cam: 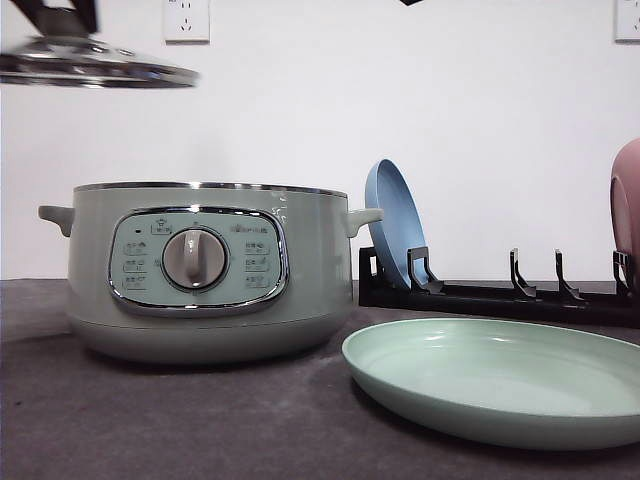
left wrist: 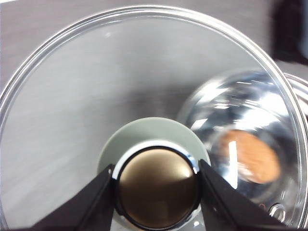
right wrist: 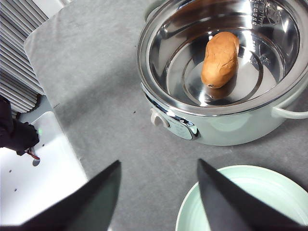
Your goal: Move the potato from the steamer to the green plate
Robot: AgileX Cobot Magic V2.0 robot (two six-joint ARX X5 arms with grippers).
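Nearest the front camera lies the green plate point(cam: 500, 380), flat on the grey surface point(cam: 150, 420), just beside the steamer point(cam: 200, 270). Behind the plate a black rack point(cam: 500, 295) holds a blue plate point(cam: 395, 225) on edge, and the rim of a pink plate point(cam: 627, 215) shows at the far end of the rack.

The steamer is open, its steel bowl uncovered. In the right wrist view the potato point(right wrist: 220, 58) lies on the floor of that bowl, well ahead of the right gripper point(right wrist: 159, 192), with its dark-spotted end pointing toward the jaws. Those jaws are spread wide and hold nothing; below and between them is bare grey surface, with the green plate's rim just beside one finger.

The left gripper point(left wrist: 157, 190) is clamped on the knob point(left wrist: 157, 185) of the glass lid point(left wrist: 144, 86), one jaw pressed against each side of it. In the front view the lid hangs high in the air, above the steamer's handle and off to its side. Through the glass, beyond the jaws and to one side, the potato appears blurred inside the bowl.
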